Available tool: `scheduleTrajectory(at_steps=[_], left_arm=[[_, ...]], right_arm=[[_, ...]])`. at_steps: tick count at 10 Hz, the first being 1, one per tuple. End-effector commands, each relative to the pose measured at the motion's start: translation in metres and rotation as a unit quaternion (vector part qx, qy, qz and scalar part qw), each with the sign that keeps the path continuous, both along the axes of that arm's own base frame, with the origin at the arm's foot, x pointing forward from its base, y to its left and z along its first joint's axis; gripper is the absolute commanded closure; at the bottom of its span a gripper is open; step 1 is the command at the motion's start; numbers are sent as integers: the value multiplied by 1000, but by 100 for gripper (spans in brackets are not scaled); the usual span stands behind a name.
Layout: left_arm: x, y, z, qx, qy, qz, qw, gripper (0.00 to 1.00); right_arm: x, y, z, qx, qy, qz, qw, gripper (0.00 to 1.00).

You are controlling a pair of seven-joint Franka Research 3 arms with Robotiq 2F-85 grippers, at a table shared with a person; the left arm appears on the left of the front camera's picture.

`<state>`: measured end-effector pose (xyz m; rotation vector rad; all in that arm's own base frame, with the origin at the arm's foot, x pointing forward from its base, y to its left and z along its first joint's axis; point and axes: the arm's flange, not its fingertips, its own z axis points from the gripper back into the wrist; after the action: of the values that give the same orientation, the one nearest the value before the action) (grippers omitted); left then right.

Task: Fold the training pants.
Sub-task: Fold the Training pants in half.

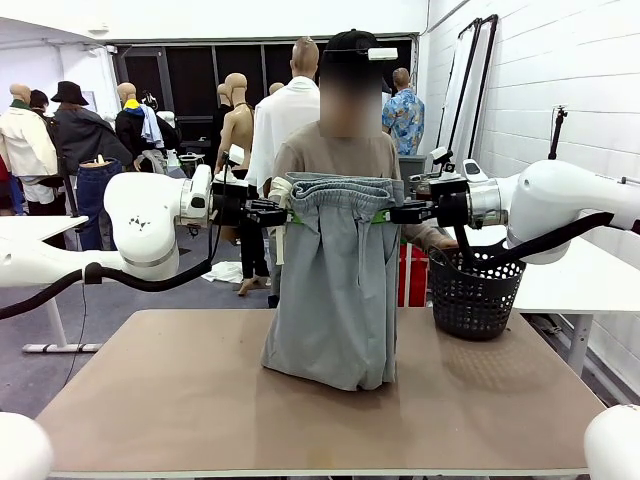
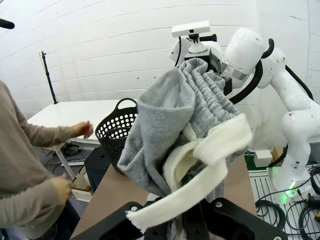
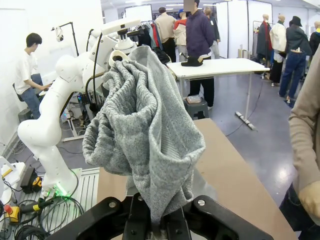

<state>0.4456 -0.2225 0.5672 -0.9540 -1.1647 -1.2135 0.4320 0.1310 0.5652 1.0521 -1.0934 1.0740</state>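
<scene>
Below my left gripper and right gripper, the hanging training pants block the middle; a black basket sits under my right gripper's wrist; bare table lies outside my left.

No text, label, brand, number or sign could be read anywhere in these views. The grey pants showed plain fabric without print, and the black basket at three o'clock carried no marking. The white arms and the wall behind them bore nothing legible either.
</scene>
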Motion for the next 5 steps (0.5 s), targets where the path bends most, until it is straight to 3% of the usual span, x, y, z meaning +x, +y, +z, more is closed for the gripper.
scheduleTrajectory(at_steps=[1, 5], left_arm=[[6, 6, 0, -1, 15, 29, 999, 100], [26, 11, -6, 6, 19, 44, 999, 100]], right_arm=[[6, 3, -3, -1, 13, -5, 1000, 100], [23, 9, -8, -7, -1, 3, 1000, 100]])
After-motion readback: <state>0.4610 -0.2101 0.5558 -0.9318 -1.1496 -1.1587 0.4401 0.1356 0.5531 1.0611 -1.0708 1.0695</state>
